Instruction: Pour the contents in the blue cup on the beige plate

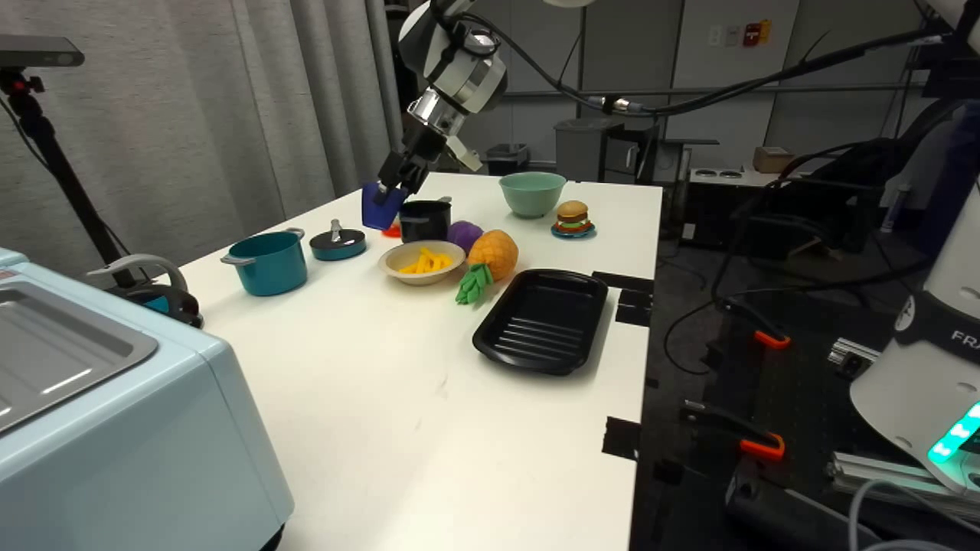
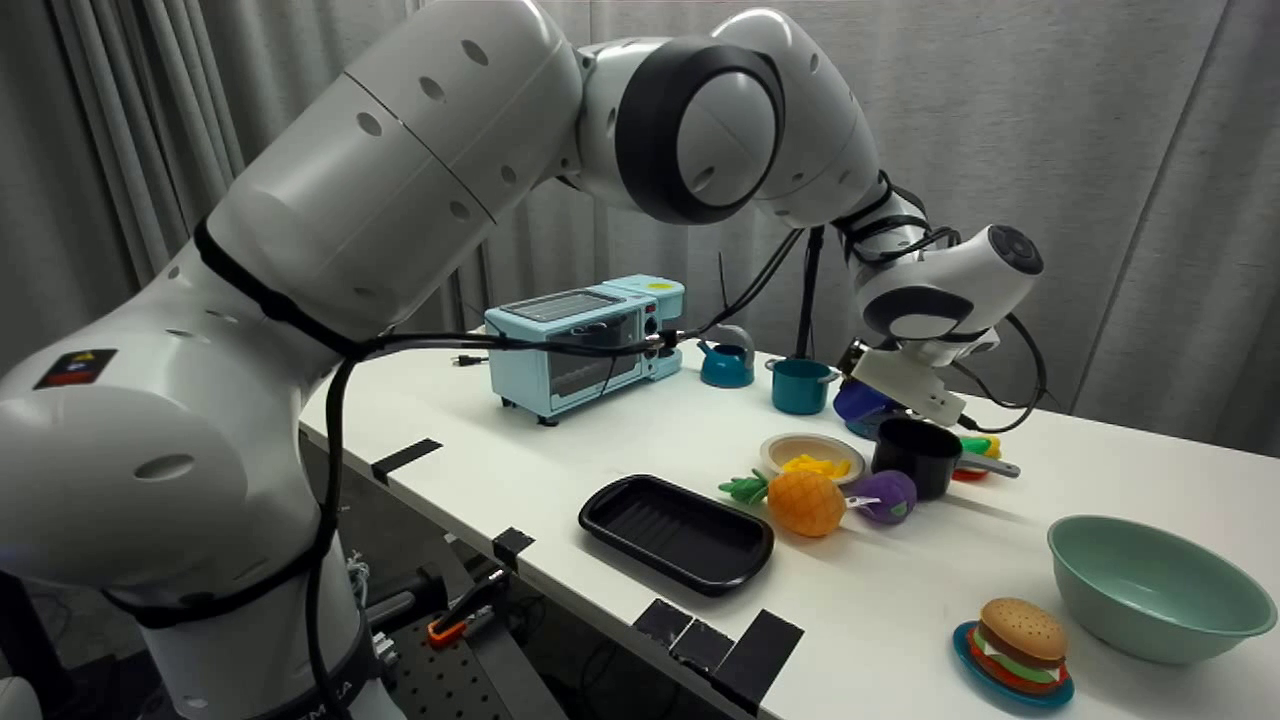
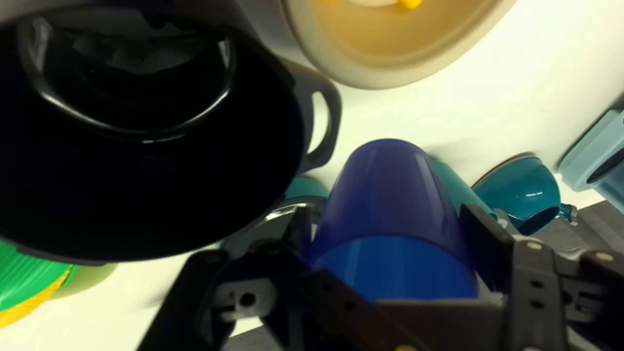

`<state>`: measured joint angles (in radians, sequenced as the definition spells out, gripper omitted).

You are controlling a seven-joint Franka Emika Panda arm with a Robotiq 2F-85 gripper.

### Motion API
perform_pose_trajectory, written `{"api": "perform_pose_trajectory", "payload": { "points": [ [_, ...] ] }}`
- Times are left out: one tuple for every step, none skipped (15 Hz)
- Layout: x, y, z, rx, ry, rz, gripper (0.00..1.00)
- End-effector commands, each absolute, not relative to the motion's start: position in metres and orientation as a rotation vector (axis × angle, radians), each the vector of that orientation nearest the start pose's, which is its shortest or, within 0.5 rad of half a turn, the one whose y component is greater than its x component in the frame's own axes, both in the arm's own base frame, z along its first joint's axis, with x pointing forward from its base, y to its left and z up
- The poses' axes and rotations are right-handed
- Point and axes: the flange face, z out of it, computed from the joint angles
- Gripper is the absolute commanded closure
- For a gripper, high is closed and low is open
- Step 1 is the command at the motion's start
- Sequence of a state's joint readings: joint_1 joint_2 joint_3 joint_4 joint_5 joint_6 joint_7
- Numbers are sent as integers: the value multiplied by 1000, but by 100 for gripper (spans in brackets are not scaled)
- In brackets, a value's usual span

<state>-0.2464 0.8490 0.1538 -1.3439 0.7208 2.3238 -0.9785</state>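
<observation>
Both jaws well apart, tight on blue cup (image 3: 392, 217)

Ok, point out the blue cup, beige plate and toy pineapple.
Blue cup (image 3: 390, 204): wrist view, on its outer wall.
Beige plate (image 3: 380, 78): wrist view, on its rim.
Toy pineapple (image 2: 806, 504): in an exterior view, on its orange body.

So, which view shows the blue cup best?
The wrist view: the blue cup appears large and close there, most of its wall visible, held in the pincer. Both exterior views show it smaller and partly hidden.
</observation>
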Motion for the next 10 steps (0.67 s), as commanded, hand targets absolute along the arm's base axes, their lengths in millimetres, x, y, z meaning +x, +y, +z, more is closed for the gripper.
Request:
{"api": "perform_pose_trajectory", "payload": {
  "points": [
    [755,-91,238,-2543,-521,-707,48],
    [755,-91,237,-2548,-535,-726,48],
    [756,-92,237,-2553,-547,-746,48],
    [756,-92,236,-2557,-555,-759,48],
    [756,-92,236,-2559,-561,-767,48],
    [756,-92,236,-2563,-564,-771,48],
    [756,-91,235,-2567,-567,-767,48],
    [755,-92,234,-2573,-569,-765,48],
    [755,-92,234,-2576,-569,-757,48],
    [754,-92,233,-2576,-571,-749,48]
  ]
}}
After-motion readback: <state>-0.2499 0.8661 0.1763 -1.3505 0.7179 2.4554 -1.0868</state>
